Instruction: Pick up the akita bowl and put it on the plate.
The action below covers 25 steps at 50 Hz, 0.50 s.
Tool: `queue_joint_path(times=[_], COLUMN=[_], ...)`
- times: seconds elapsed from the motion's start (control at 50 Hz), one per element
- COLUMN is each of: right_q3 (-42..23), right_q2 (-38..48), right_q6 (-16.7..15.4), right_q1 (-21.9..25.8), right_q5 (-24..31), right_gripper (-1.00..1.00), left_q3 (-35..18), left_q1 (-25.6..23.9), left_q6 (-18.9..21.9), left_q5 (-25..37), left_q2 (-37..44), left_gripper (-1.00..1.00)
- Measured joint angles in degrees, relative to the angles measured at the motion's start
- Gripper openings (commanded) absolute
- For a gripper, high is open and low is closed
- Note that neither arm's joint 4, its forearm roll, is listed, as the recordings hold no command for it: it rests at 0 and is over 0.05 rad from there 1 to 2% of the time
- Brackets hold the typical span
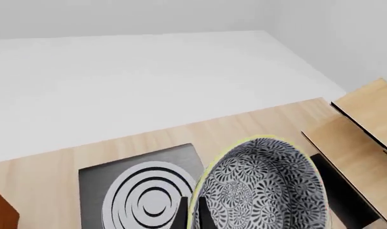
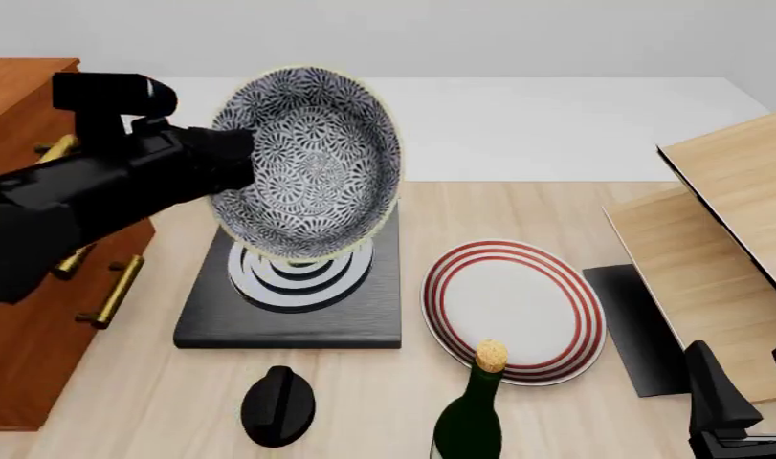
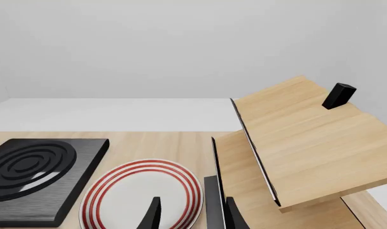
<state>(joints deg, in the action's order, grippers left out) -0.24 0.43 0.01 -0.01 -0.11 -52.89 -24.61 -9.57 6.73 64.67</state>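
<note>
My left gripper [image 2: 234, 158] is shut on the rim of the akita bowl [image 2: 318, 163], a deep bowl with a black-and-white floral pattern. The bowl hangs tilted on its side in the air above the black slab. In the left wrist view the two fingers [image 1: 183, 212] pinch the bowl's [image 1: 263, 186] pale rim. The plate [image 2: 516, 306], white with red rings, lies flat on the table to the right of the slab and shows in the right wrist view too [image 3: 139, 195]. My right gripper [image 2: 749, 382] stands open and empty at the near right, beyond the plate's edge.
A black square slab [image 2: 285, 306] with grey-white rings lies under the bowl. A dark green bottle [image 2: 471, 421] stands at the plate's near edge. A black knob [image 2: 277, 406] lies in front of the slab. A brown drawer cabinet [image 2: 31, 287] stands at the left, a wooden rack [image 2: 732, 249] at the right.
</note>
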Motion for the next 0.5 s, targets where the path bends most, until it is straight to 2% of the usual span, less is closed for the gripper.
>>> queue_joint_path(times=[0.3,0.5], right_q3=[0.00,0.00], right_q2=[0.00,0.00], right_q6=[0.00,0.00], right_q1=[0.00,0.00], right_q5=[0.00,0.00], right_gripper=[1.00,1.00], left_q3=[-2.78,-2.85], left_q1=[-5.68,-8.86], left_q6=[-3.02,-5.53], left_q5=[-3.24,-5.21], left_q2=[6.50,9.18], left_gripper=[-1.00,-1.00])
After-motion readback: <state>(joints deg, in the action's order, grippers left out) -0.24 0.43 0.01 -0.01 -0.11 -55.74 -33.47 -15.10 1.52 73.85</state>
